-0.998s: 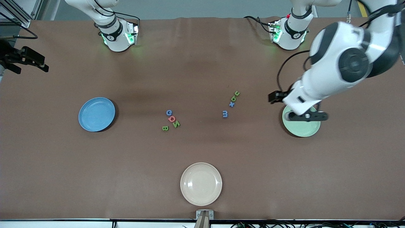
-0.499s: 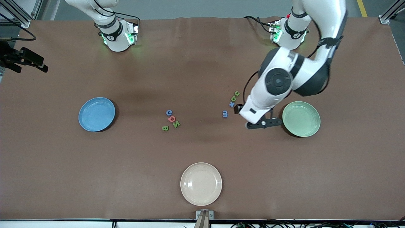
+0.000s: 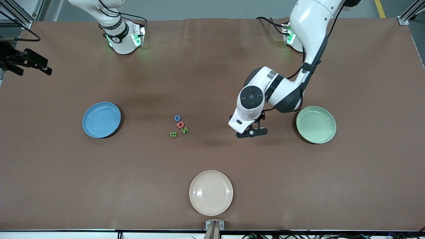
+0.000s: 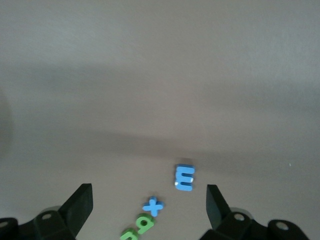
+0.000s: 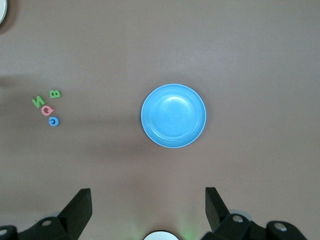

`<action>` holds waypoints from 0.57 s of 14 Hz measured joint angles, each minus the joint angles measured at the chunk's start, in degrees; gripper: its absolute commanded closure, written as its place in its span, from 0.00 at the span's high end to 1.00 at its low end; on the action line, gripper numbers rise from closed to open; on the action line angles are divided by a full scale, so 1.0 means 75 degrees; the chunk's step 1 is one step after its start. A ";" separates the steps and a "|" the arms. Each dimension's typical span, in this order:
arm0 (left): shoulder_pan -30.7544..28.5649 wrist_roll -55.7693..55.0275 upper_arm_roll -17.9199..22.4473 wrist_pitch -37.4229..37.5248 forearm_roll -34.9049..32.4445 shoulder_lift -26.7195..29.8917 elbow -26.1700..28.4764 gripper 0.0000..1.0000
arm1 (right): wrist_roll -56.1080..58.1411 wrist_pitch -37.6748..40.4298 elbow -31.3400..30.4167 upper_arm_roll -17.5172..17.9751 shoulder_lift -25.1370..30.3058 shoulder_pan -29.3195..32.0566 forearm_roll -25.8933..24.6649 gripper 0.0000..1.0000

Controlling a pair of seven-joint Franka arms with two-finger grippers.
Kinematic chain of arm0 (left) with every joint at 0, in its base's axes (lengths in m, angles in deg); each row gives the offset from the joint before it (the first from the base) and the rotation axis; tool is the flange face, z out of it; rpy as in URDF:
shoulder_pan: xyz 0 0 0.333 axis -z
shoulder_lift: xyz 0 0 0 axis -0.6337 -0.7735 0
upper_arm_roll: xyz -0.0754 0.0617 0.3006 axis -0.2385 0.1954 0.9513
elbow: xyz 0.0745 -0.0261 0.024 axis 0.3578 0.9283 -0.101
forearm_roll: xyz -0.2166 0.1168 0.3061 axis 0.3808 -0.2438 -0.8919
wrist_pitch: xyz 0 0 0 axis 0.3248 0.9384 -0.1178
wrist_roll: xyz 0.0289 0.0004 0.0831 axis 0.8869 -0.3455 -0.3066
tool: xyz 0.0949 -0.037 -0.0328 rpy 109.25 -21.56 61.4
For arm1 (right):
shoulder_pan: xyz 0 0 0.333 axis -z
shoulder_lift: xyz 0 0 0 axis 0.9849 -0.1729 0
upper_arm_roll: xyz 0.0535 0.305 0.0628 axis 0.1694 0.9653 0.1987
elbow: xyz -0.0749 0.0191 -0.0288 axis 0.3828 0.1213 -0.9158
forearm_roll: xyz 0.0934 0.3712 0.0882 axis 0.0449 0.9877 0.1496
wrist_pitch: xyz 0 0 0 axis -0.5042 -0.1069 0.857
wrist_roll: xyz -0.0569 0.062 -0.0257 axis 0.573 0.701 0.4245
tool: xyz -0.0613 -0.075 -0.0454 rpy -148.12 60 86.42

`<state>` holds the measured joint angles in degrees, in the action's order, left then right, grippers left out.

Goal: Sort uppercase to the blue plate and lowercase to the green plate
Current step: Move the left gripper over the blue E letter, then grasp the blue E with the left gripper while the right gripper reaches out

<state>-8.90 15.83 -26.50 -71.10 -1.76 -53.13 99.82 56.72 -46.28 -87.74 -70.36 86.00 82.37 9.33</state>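
Note:
The uppercase pieces lie mid-table: blue G (image 3: 177, 118), pinkish Q (image 3: 180, 124), green N (image 3: 185, 130), green B (image 3: 173, 134). My left gripper (image 3: 251, 132) hangs open low over the lowercase pieces and hides them in the front view. In the left wrist view the blue m (image 4: 184, 178), blue x (image 4: 153, 206) and two green letters (image 4: 144, 223) lie on the table between its fingers, untouched. The blue plate (image 3: 101, 119) sits toward the right arm's end, the green plate (image 3: 316, 124) toward the left arm's end; both are bare. My right gripper (image 5: 148, 200) waits open, high above the blue plate (image 5: 173, 115).
A cream plate (image 3: 211, 192) lies near the table's front edge, nearer the camera than the letters. The left arm's elbow and forearm (image 3: 282, 96) hang over the table between the lowercase pieces and the green plate.
The left arm has swung from over the green plate toward mid-table and now covers the lowercase pieces. Its gripper stays open. The right arm has barely moved.

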 measured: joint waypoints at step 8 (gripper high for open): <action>0.0312 -0.0437 -0.0003 -0.1841 -0.0001 -0.0309 0.0890 0.99 | 0.0000 -0.0144 -0.0005 0.0002 0.0000 -0.0002 -0.0094 1.00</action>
<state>-6.56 12.55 -26.53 -84.90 -1.76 -55.45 106.49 56.72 -47.36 -87.78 -70.34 86.00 82.36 8.63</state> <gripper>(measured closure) 0.000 0.000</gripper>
